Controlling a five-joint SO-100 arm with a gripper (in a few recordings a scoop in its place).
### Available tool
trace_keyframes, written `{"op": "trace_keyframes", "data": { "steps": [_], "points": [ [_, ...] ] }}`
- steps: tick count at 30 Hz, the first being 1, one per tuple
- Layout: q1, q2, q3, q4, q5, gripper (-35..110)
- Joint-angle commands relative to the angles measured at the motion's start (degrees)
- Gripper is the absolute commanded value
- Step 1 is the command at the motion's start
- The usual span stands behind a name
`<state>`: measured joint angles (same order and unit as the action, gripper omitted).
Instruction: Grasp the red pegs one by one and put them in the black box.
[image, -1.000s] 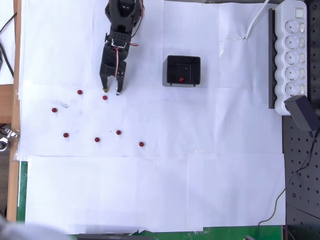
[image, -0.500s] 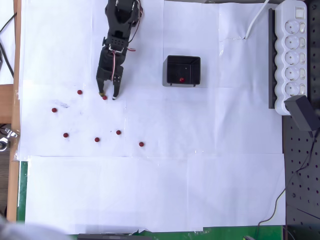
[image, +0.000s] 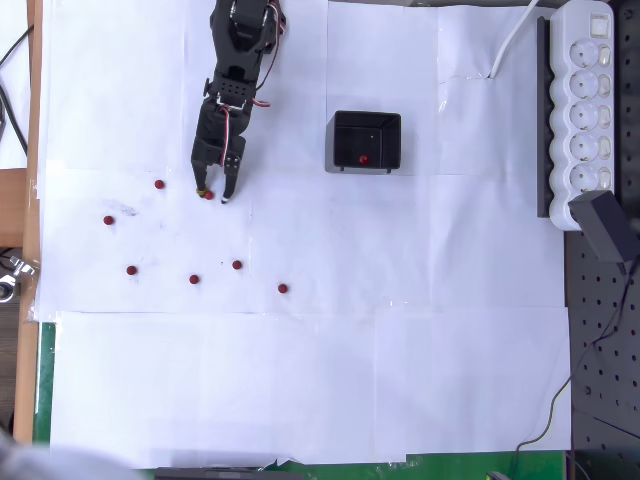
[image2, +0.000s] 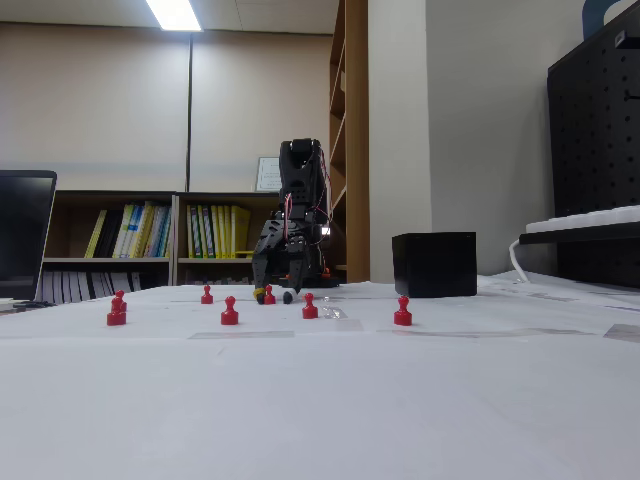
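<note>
Lowered gripper (image: 213, 196) narrowly straddling a red peg (image: 209, 195), white paper-covered table (image: 330, 380), bookshelves (image2: 150, 240) behind

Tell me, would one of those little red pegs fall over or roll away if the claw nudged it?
Probably it tips easily: each red peg stands upright on a narrow base with a round knob on top. Once down, that knob might let it roll on the smooth white paper. It looks rigid and light, so the gripper straddling one could knock it aside.

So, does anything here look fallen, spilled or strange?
Nothing stands out. The loose red pegs stand upright on the paper, one lies inside the black box, and the gripper straddles another.
</note>
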<state>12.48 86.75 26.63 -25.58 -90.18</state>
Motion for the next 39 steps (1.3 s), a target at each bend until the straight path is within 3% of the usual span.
{"op": "trace_keyframes", "data": {
  "steps": [1,6,8,9,12,14,24,28,35,39],
  "points": [
    [1.0,0.7,1.1,-0.7,-0.4,1],
    [1.0,0.5,1.0,0.9,-0.4,0],
    [1.0,-1.4,2.1,5.9,-0.4,0],
    [0.8,-3.2,4.0,12.0,-0.7,0],
    [-0.2,-8.3,18.0,46.9,-3.2,0],
    [-2.2,-10.9,26.3,63.5,-6.2,0],
    [-23.0,-8.4,75.7,120.2,-26.6,0],
    [-34.5,-5.8,90.9,128.9,-34.2,0],
    [-50.3,2.3,93.5,128.7,-43.2,0],
    [-54.1,8.5,88.6,122.3,-45.4,0]
  ]
}}
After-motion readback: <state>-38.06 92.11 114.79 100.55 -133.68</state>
